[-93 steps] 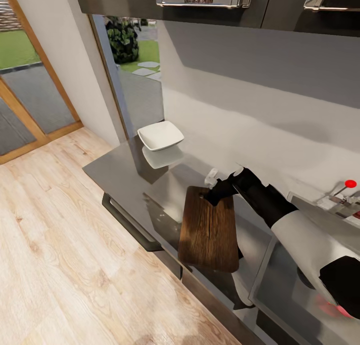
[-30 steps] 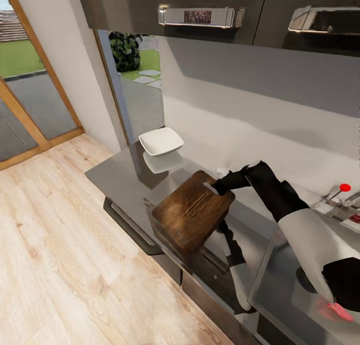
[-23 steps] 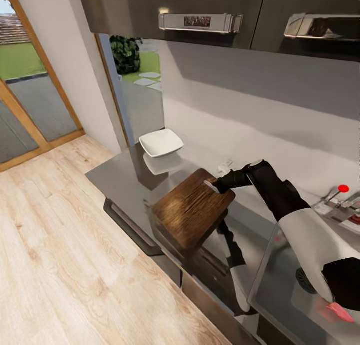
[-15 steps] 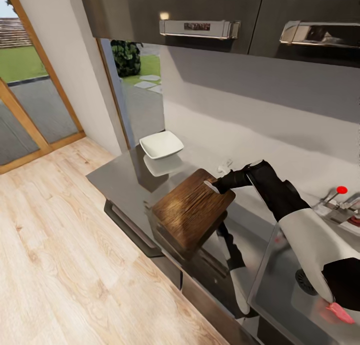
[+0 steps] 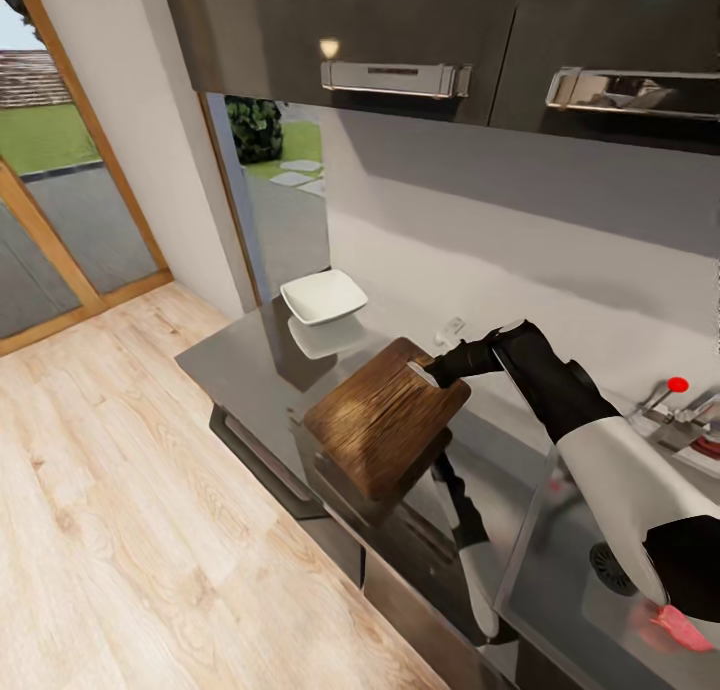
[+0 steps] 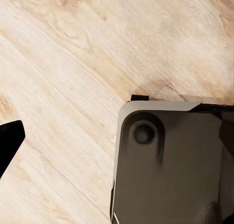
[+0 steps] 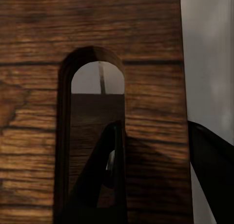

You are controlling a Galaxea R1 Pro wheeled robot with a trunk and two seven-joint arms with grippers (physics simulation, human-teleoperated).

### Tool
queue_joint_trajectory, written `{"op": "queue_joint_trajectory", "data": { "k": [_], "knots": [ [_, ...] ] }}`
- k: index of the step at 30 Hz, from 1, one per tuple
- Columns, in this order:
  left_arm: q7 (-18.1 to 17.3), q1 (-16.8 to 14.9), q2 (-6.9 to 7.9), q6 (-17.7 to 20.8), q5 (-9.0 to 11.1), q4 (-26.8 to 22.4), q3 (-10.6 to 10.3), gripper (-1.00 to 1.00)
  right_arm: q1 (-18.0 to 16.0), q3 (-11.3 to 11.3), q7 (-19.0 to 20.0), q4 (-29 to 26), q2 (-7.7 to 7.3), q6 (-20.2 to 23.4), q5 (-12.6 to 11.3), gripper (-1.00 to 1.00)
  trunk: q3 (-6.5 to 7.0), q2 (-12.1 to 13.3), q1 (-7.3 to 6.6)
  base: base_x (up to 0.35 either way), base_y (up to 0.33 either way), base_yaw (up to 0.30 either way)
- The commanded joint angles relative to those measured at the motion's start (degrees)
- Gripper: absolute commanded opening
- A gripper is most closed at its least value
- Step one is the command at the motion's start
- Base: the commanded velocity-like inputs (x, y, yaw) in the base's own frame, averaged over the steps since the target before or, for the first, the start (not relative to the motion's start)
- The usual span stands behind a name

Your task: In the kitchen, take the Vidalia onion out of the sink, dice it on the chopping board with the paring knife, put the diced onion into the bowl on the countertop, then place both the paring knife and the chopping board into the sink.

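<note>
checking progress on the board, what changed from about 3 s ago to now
The right claw, gripping the chopping board at its slot end, lifted it off the countertop and swung its free end toward the bowl. The bowl stayed put.

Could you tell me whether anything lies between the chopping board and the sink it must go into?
Nothing visible does. The right end effector holds the chopping board by its slot end, lifted above the countertop. The stretch toward the sink shows only bare counter and the robot's own right arm.

Claw [image 7: 151, 175] gripping chopping board [image 7: 151, 34]
</note>
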Motion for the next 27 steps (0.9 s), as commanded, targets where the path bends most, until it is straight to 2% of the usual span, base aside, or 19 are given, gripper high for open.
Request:
{"op": "queue_joint_trajectory", "data": {
  "k": [1,27],
  "knots": [
    [0.11,-0.02,-0.02,-0.18,0.05,0.01,0.04,1.0,-0.05,0.09,0.42,-0.08,-0.04,0.07,0.54,-1.0,0.0,-0.1,0.03,0.0,0.0,0.0],
    [0.1,-0.02,-0.02,-0.18,0.05,0.16,0.02,1.0,-0.05,0.18,0.37,-0.07,-0.15,0.92,0.58,-1.0,2.37,-0.1,0.03,0.0,0.0,0.0]
  ]
}}
